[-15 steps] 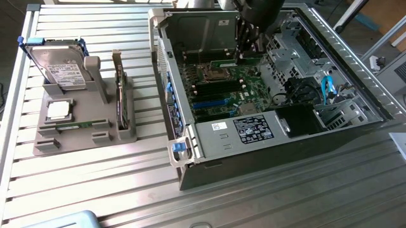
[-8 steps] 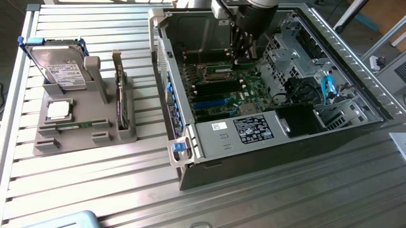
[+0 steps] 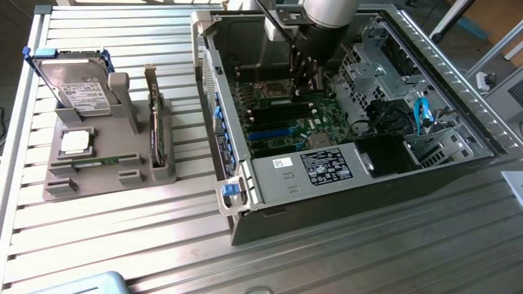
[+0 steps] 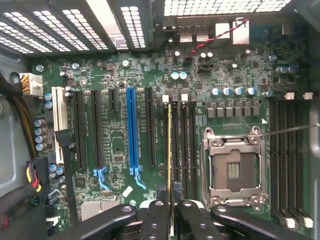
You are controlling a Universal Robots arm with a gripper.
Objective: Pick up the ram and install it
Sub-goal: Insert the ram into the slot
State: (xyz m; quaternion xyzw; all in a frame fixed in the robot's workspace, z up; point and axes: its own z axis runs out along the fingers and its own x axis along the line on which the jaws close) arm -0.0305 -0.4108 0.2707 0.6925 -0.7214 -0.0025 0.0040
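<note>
The gripper (image 4: 171, 209), narrowly closed, pinches the ram (image 4: 170, 150) edge-on in line with the motherboard (image 4: 120, 75) and its black slots (image 4: 187, 150); the near black label (image 3: 325, 166) is unreadable.

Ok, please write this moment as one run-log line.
gripper: shut on the ram | place: inside case, over memory slots beside CPU socket | seated: cannot tell

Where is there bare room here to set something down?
Bare slatted table nearest the exterior camera, bordered by the grey holder and the computer case. Crowded inside the case, where the gripper holds the ram over the motherboard.
</note>
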